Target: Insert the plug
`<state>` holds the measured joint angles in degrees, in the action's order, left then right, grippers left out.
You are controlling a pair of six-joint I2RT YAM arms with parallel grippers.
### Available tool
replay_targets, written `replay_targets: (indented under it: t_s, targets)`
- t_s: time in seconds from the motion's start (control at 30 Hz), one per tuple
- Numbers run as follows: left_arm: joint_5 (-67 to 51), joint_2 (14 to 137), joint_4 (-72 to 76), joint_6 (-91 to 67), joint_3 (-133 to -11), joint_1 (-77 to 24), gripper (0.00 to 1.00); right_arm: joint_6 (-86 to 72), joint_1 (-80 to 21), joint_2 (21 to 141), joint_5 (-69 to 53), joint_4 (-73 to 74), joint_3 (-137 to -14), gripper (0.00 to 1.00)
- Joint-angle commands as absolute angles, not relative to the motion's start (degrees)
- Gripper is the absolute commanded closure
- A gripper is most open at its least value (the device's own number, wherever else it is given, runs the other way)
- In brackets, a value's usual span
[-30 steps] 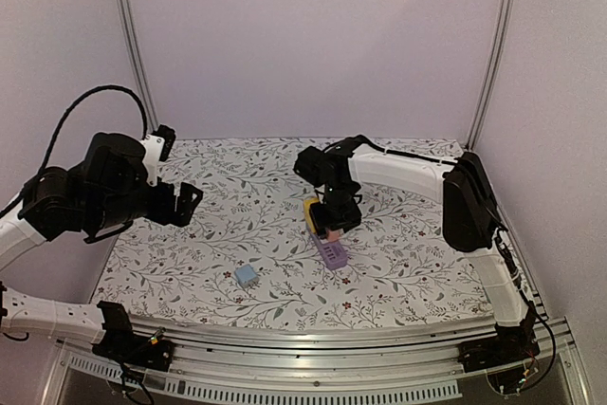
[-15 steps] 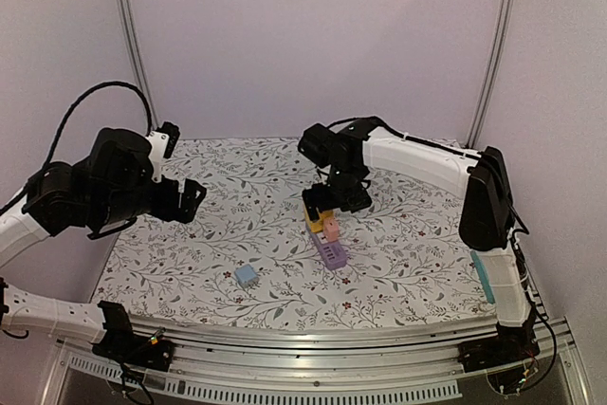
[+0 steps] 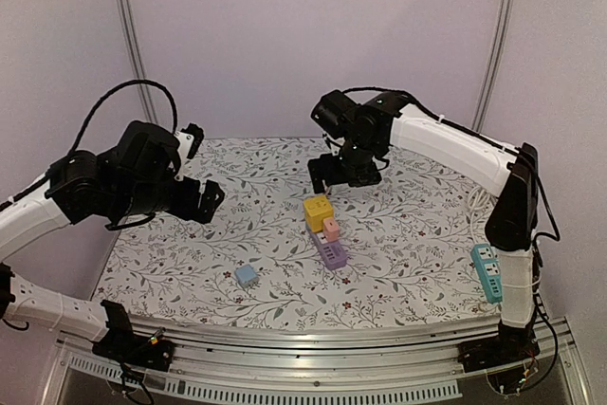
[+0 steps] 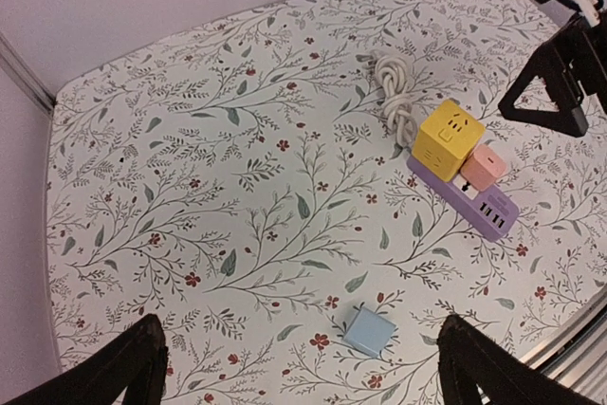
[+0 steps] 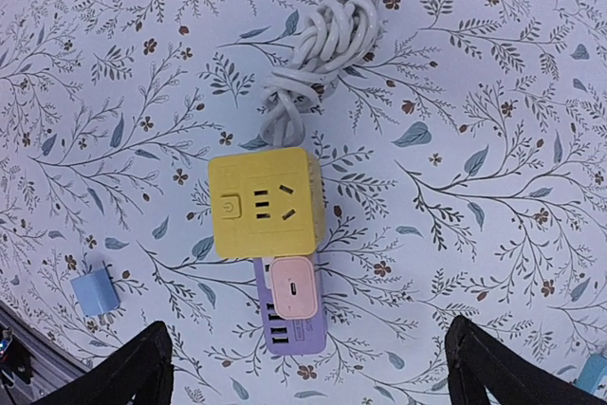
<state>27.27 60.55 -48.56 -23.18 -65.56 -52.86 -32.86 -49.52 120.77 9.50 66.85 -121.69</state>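
A table covered with a cloth of leaves and twigs is seen, with the left arm raised over its left side and the right arm reached over its far middle. The left claw is spread wide, its two fingers set at the lower corners of the left wrist view; nothing is held or touched by it. The right claw is likewise spread wide and empty, its fingers kept well above the cloth and directly over the cluster of sockets.

A teal power strip is seen at the right edge, beside the right arm. A bundled white cable is laid on the far side of the cluster, touching a yellow cube. A purple power strip is laid flat mid-table, with the yellow cube seated at its far end. The pink plug is seated on the purple strip, pressed against the cube. A small blue block is laid well apart, nearer the front edge.
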Motion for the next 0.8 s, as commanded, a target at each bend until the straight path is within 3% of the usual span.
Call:
replay_targets:
  t_s: [0.0,0.47,0.77]
  targets:
    - [20.7,63.6,-48.4,-24.5,-65.9,-52.5,0.01,-35.8,-46.6,114.4,12.9,68.6,-116.8,0.01]
    - [6.9,67.4,-46.3,-38.1,-50.3,-53.9,0.1,-45.1,-38.2,94.5,6.2,62.1,-88.9,0.01]
    - [12.8,78.4,-53.0,-55.8,-57.9,-53.3,0.12,-46.3,-37.8,91.9,3.5,61.6,-87.6,0.01]
